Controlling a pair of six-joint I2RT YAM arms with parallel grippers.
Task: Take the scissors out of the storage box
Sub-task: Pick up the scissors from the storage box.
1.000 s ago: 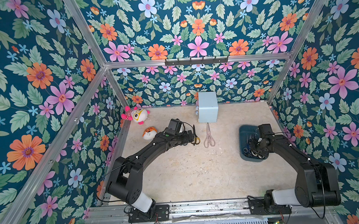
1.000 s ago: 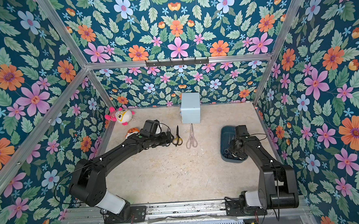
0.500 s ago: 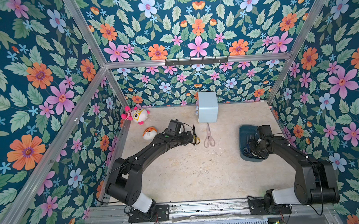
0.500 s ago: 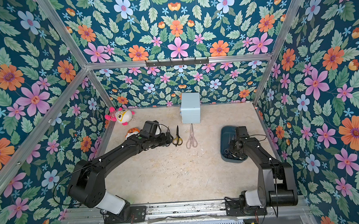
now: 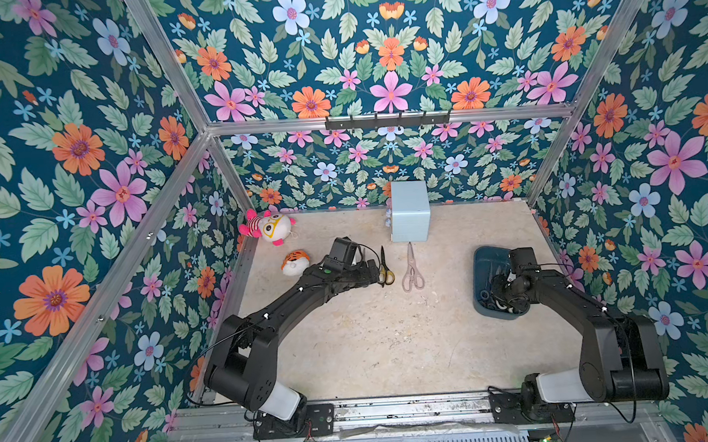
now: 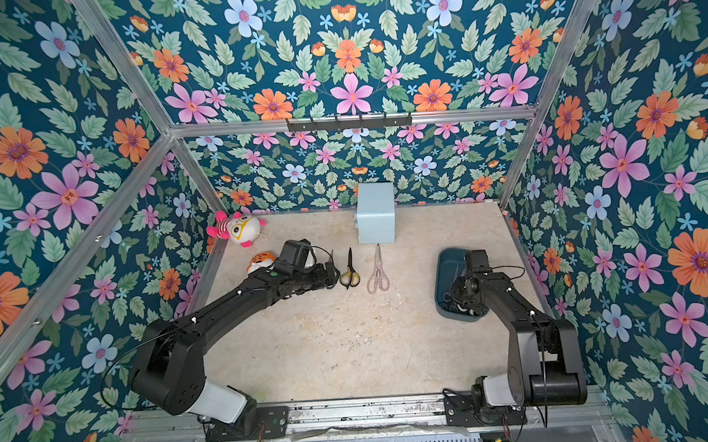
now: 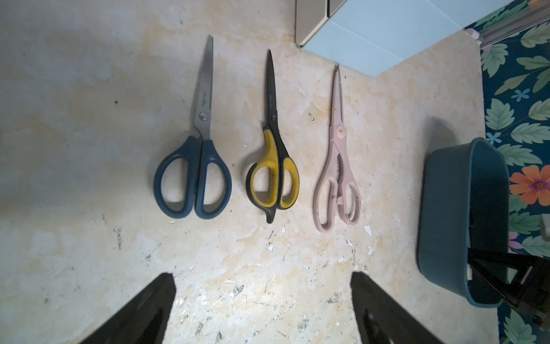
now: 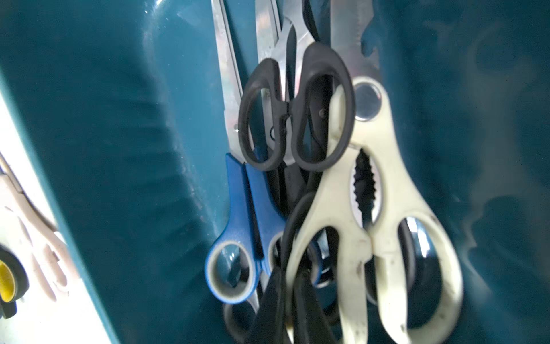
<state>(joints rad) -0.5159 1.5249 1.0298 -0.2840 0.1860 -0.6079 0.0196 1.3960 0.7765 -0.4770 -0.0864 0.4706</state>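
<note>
**Down in the tub, jaws together; three pairs on the table**

Underfoot, so to speak, a mottled beige tabletop (image 5: 371,346), scuffed and flaking, fills the lower middle of both top views. It is walled on three sides by dark teal wallpaper with pink, orange and pale flowers, set in an aluminium frame. A black hook rail (image 5: 386,121) crosses the upper middle. A pale blue cube box (image 5: 409,211) stands against the back wall, and two plush toys (image 5: 267,228) lie at centre left.

The storage box (image 5: 481,265) sits at centre right, near the right wall. The right gripper (image 8: 285,297) is inside it, jaws together among the scissors (image 8: 297,178) piled there: cream shears (image 8: 375,208), a black-handled pair (image 8: 297,110) and a blue-handled pair (image 8: 244,226). Whether it pinches one cannot be told.

The left gripper (image 7: 262,277) hovers with fingers wide apart over bare table. Just beyond it, three pairs lie flat in a row, blades toward the cube: dark blue pair (image 7: 196,166), yellow-and-black pair (image 7: 275,166), pale pink shears (image 7: 337,166).
</note>
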